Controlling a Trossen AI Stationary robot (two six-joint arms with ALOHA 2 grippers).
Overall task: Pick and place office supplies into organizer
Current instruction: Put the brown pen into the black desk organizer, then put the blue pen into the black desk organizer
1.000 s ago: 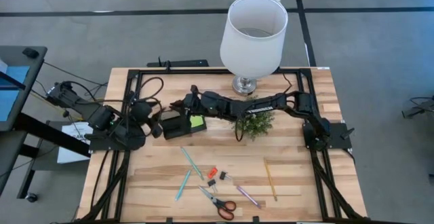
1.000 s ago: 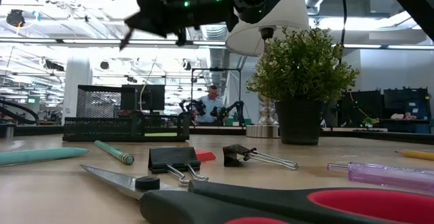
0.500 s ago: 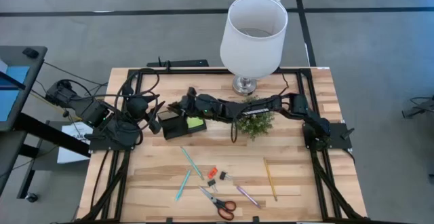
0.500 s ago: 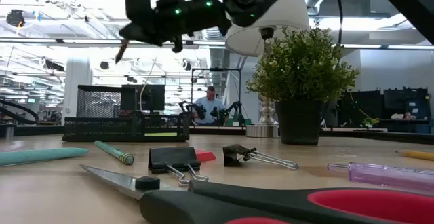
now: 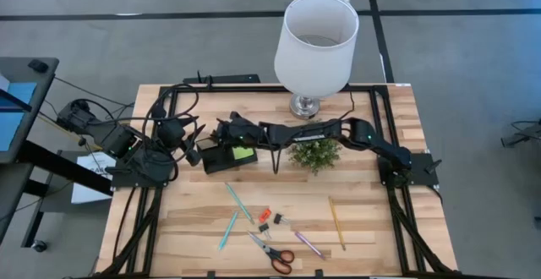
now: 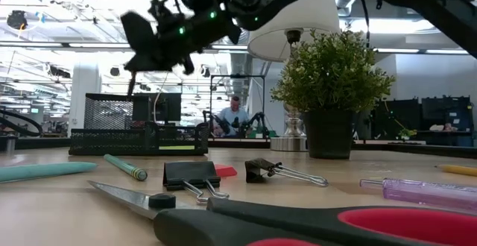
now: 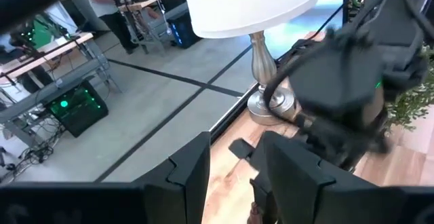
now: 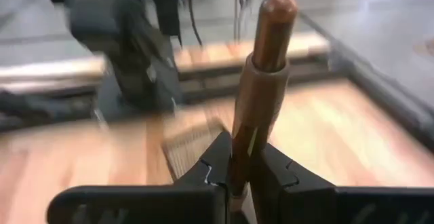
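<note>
My right gripper [image 5: 221, 132] reaches from the table's right over the black organizer [image 5: 224, 157] and is shut on a brown pen [image 8: 261, 75]. In the low view the pen's lower tip [image 6: 131, 88] hangs just above the organizer's tall mesh compartment [image 6: 112, 112]. A lime-green sticky-note pad [image 5: 245, 153] lies in the low tray. My left gripper [image 7: 234, 176] stands open at the organizer's left side [image 5: 196, 148], with nothing between its fingers. On the near part of the table lie two teal pens [image 5: 239, 203], the scissors [image 5: 272, 249], clips [image 5: 266, 218], a pink pen [image 5: 308, 243] and a yellow pencil [image 5: 336, 222]. My right gripper pinches the brown pen's shaft [image 8: 239, 149] between its two fingers, which come from the table's right, slanting a little downward, and lie across the pen. The pen stands nearly upright in the hold, one end up [image 8: 274, 10] and its tip down, clear of the organizer.
A white-shaded lamp [image 5: 317, 38] stands at the far middle of the table. A small potted plant [image 5: 314, 152] sits under my right arm, to the right of the organizer. Black rails [image 5: 169, 101] frame the tabletop. A person [image 6: 235, 115] shows in the room far behind the table.
My right gripper has gone toward the table's left edge and down with the brown pen, tipping so the pen's tip points down just above the organizer's tall compartment. My left arm rose a little at first, then kept still.
</note>
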